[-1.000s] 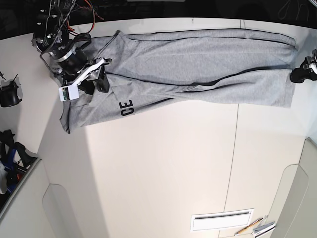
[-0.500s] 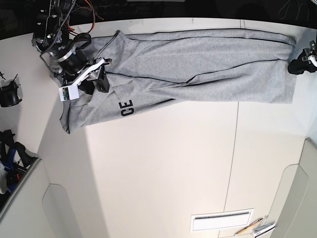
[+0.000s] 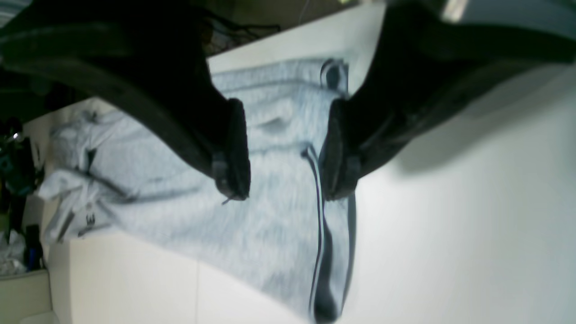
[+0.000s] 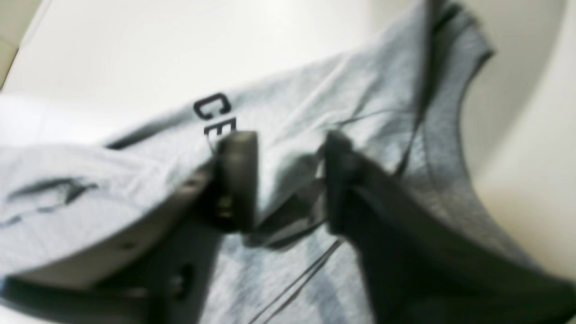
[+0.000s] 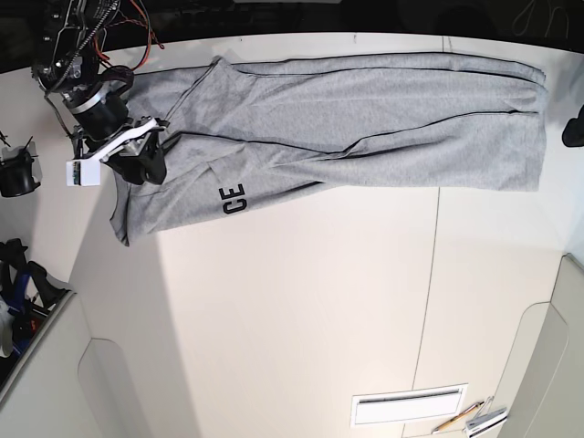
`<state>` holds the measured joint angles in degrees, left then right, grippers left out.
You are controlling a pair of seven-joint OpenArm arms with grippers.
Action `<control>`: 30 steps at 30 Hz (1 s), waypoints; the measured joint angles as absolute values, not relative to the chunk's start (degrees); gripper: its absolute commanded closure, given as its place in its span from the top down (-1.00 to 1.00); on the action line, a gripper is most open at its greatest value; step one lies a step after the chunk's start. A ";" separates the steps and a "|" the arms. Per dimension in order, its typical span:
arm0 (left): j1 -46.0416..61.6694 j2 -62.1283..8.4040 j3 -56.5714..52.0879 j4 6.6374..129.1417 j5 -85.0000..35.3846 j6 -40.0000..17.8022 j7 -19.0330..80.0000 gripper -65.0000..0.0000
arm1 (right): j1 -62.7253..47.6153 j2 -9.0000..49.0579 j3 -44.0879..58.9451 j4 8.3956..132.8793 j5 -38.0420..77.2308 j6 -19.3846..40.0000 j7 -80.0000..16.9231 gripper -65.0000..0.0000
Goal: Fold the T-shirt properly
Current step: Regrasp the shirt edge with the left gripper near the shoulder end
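Observation:
The light grey T-shirt (image 5: 365, 119) lies folded into a long band across the far side of the white table (image 5: 301, 301), with black letters "CE" (image 5: 235, 199) showing near its left end. My right gripper (image 5: 146, 164) hovers over that left end; in the right wrist view it (image 4: 288, 184) is open, with wrinkled cloth (image 4: 360, 90) and the letters (image 4: 213, 112) beneath it. My left gripper (image 3: 285, 193) is open and empty above the shirt's hem end (image 3: 279, 243). In the base view only a dark bit of it (image 5: 577, 126) shows at the right edge.
A white flat panel (image 5: 409, 404) and pens (image 5: 470, 418) lie at the near right. A black object (image 5: 18, 172) sits off the table's left edge. Cables and the arm's base (image 5: 82, 46) crowd the far left corner.
My right gripper has moved left and back toward the shirt's left edge. My left gripper has drawn away to the right, off the hem, which now lies flat.

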<state>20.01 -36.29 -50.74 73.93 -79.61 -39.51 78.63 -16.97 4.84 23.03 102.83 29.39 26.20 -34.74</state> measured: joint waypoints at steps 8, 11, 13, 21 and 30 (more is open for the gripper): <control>21.26 -35.66 -50.74 73.93 -77.25 -39.48 74.52 0.31 | -16.95 4.73 24.84 102.85 29.80 26.70 -36.10 -1.00; 21.26 -34.44 -50.74 73.93 -70.98 -39.48 69.76 0.31 | -16.95 4.73 24.84 102.85 29.80 26.85 -36.07 -1.00; 21.28 -33.54 -50.74 73.93 -67.90 -39.48 67.44 0.31 | -16.95 4.73 24.84 102.83 29.69 26.83 -36.07 -1.00; 23.07 -32.34 -50.74 73.93 -67.05 -39.51 67.24 0.38 | -16.95 4.75 24.84 102.74 29.56 26.83 -36.07 -1.00; 23.29 -32.03 -48.21 73.06 -62.52 -39.48 61.58 0.44 | -16.95 4.73 24.84 102.74 29.56 26.83 -36.07 -1.00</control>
<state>23.29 -32.03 -48.21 73.06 -62.52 -39.48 61.58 -16.95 4.73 24.84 102.74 29.56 26.83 -36.07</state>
